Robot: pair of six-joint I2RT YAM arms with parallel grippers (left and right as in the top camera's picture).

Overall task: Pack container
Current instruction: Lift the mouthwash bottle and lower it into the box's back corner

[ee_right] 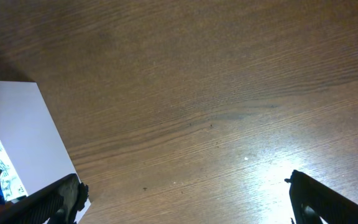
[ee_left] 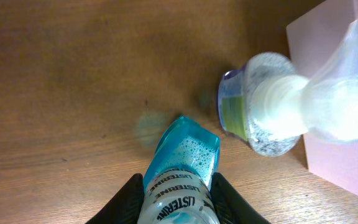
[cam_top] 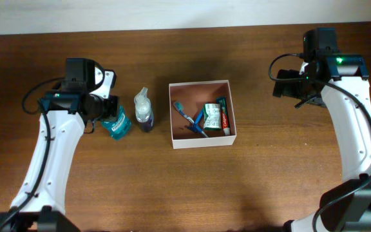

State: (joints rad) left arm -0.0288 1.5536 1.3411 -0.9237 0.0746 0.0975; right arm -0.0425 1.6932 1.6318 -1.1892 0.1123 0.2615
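Brown wooden worktop under me, and the shallow square white-walled container with the reddish-brown floor sits at its middle, toiletries lying inside. My right claw hangs spread wide over bare wood right of that box. My left claw is clamped on the teal mouthwash bottle, left of the container, with a small clear pump bottle between them.

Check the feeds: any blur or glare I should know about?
Left wrist: the clear bottle near the lens is blurred and washed out, the mouthwash bottle sharp. Right wrist: bright glare on the table lower right. Overhead: evenly lit, the box crisp.
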